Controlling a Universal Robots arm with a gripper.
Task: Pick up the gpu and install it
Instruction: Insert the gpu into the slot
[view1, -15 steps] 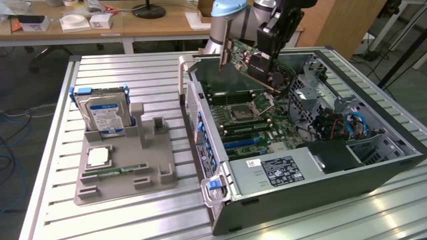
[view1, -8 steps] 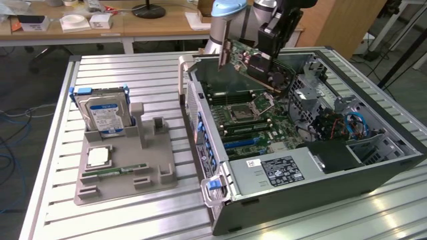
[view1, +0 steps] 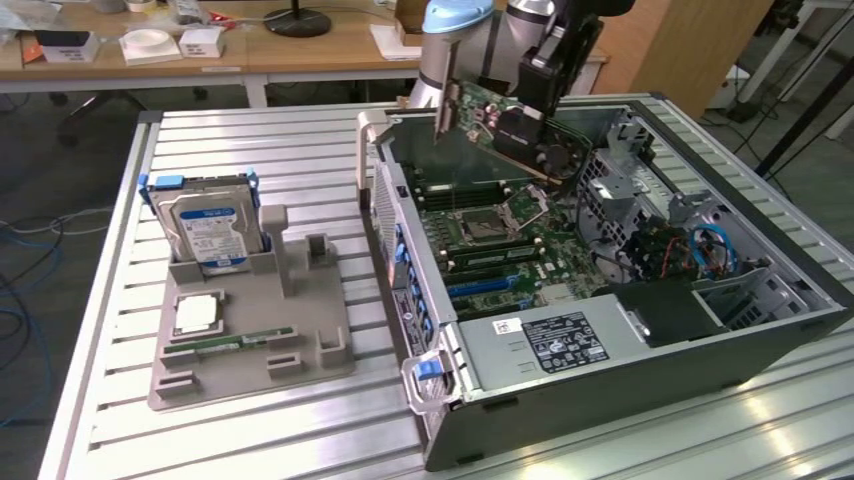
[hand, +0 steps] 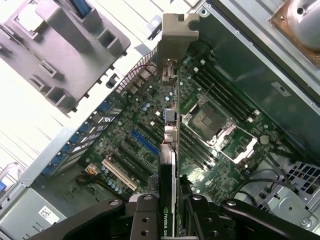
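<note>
End effector (view1: 531, 120) clenched on the gpu (view1: 481, 102), held edge-down above the motherboard (view1: 514, 250) of the open case (view1: 601, 400). Pick-up done; install in hand. Judgement: seating calls for squaring its edge over a slot (hand: 145, 142).

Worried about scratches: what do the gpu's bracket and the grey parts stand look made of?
The bracket on the gpu looks like bare sheet metal: dull silver, folded tab. The parts stand looks like matte grey plastic, possibly printed: uniform colour, blocky slots, no shine.

One gpu (view1: 478, 110), one hard drive (view1: 207, 225), one open case (view1: 641, 395), one holder (view1: 254, 362)
</note>
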